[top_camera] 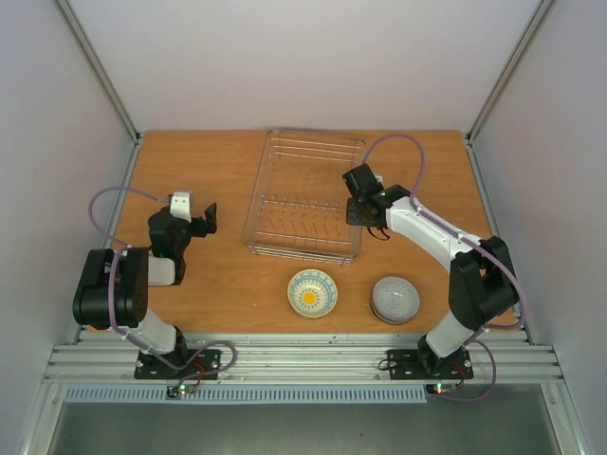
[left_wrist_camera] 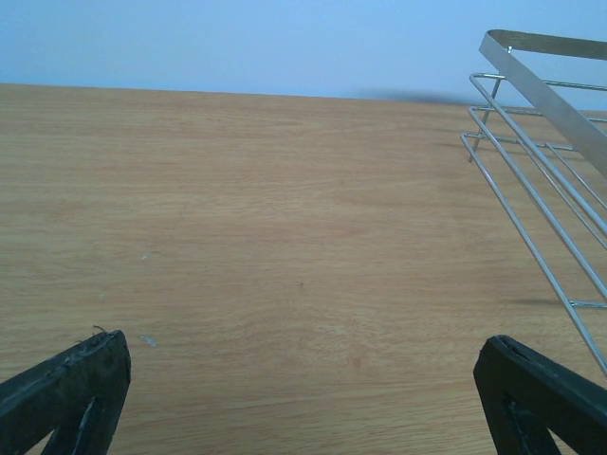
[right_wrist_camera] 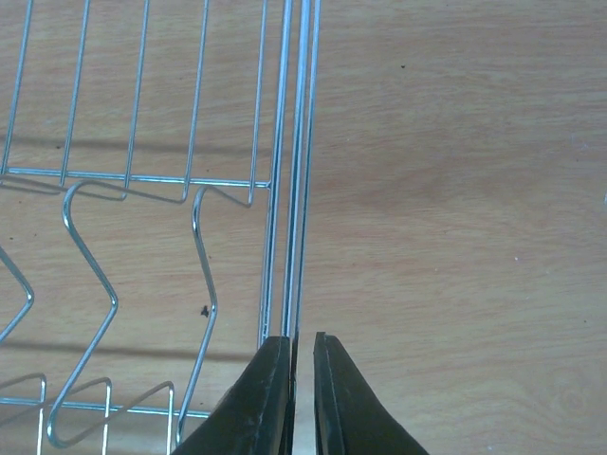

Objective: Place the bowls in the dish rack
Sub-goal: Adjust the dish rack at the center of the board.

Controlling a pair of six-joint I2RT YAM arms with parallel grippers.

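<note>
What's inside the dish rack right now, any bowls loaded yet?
The dish rack holds only its wire tines, table wood showing through. The right gripper pinches its right rim, hiding part of it. Two bowls sit on the table in front.

The silvery wire dish rack (left_wrist_camera: 545,92) runs off the right edge of the left wrist view, with only a corner showing. In the right wrist view its rim wire disappears between the black fingers of the right gripper (right_wrist_camera: 302,349), which the bottom edge cuts off. On the overturned pale round bowl (top_camera: 395,300) the pattern is too small to read.
</note>
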